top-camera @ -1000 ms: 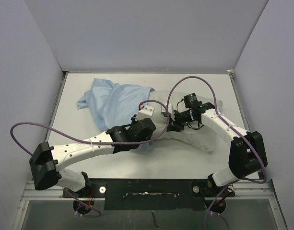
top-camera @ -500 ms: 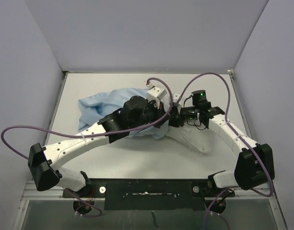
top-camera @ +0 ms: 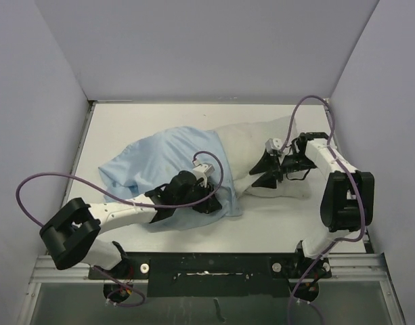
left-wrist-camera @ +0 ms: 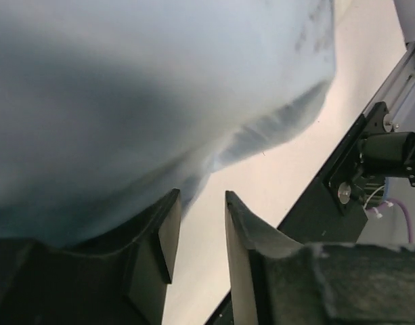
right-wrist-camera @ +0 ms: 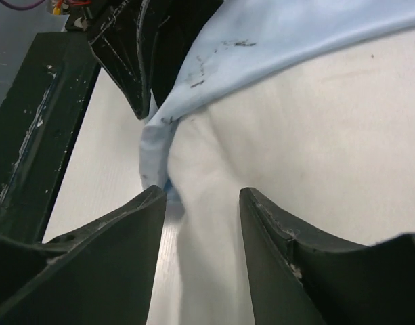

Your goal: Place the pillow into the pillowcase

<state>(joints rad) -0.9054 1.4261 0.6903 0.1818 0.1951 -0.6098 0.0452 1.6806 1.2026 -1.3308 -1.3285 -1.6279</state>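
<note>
The light-blue pillowcase lies wrinkled across the table's middle, and its right part covers the left end of the off-white pillow. My left gripper sits at the pillowcase's near right corner. In the left wrist view it is open, with bare table between the jaws and the pillowcase bulging just above. My right gripper is open at the pillow's near edge. In the right wrist view it straddles the pillow edge, beside the pillowcase hem.
The white table is boxed in by grey walls at the left, back and right. A black base rail runs along the near edge. Purple cables loop off both arms. The left gripper's fingers show in the right wrist view.
Both grippers have opened. My left arm has drawn back toward the near edge and the right arm has swung right. The pillowcase now lies spread wider, over the pillow's left end.
</note>
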